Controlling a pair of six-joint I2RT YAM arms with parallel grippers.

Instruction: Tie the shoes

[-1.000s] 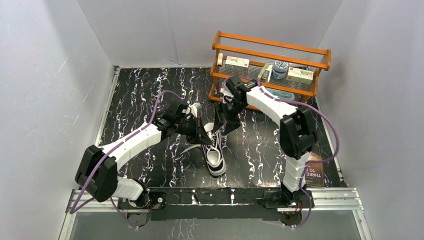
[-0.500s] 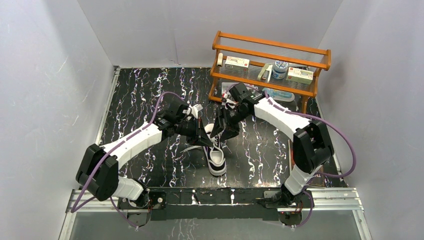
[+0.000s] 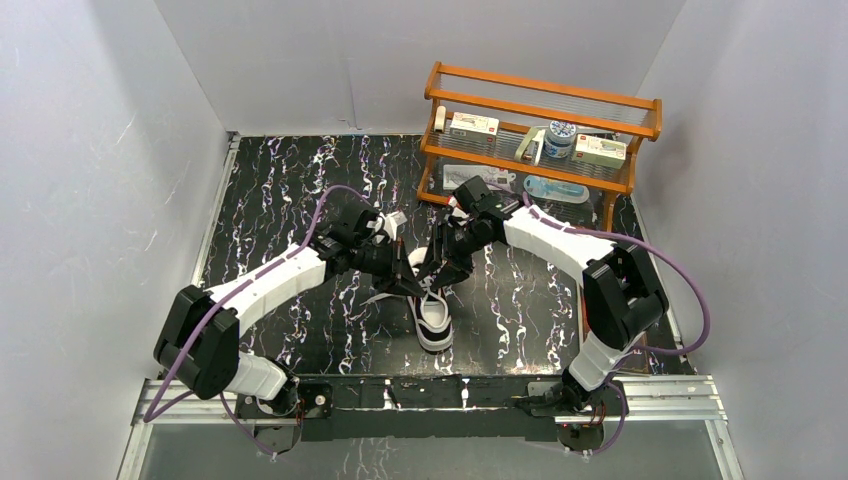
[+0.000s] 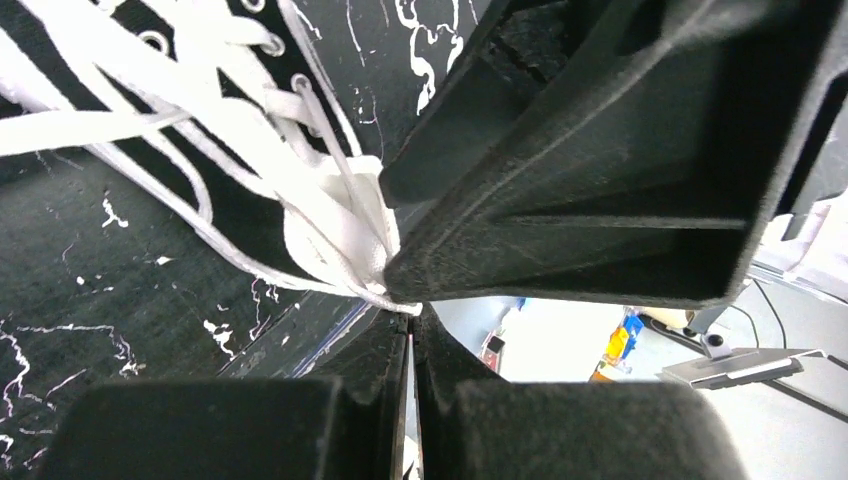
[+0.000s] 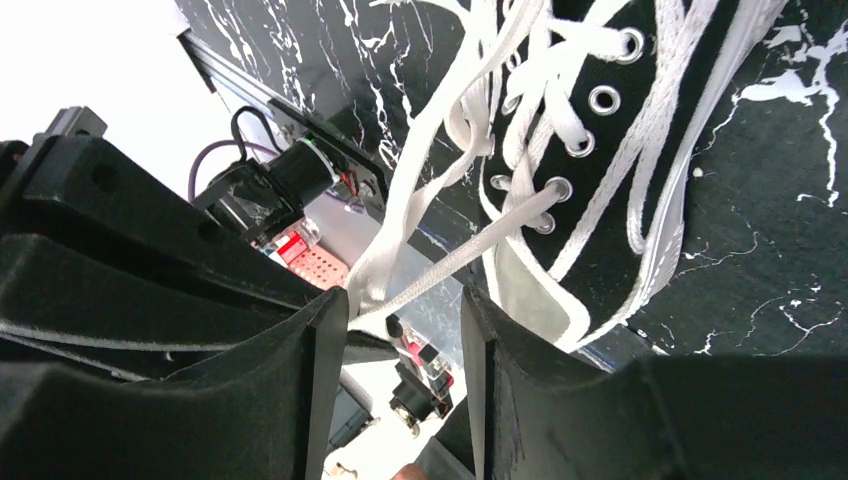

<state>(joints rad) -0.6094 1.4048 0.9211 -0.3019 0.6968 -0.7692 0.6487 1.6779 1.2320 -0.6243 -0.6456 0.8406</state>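
The black sneaker (image 3: 432,318) lies mid-table, its white toe away from the arm bases. My left gripper (image 3: 405,276) is at the shoe's laced throat from the left. In the left wrist view its jaws (image 4: 412,318) are pressed together on a white lace (image 4: 372,292) that runs back to the eyelets (image 4: 300,82). My right gripper (image 3: 437,268) is at the throat from the right, close to the left one. In the right wrist view it (image 5: 405,318) is open, and two lace strands (image 5: 440,265) from the shoe (image 5: 610,190) run down between its fingers (image 5: 322,340).
An orange wooden rack (image 3: 541,100) with boxes and a jar stands at the back right. A book (image 3: 625,342) lies at the table's right edge. White walls enclose the black marbled table (image 3: 270,190) on three sides.
The right gripper has moved a little at the shoe's throat, close to the left gripper. The left gripper has barely moved.
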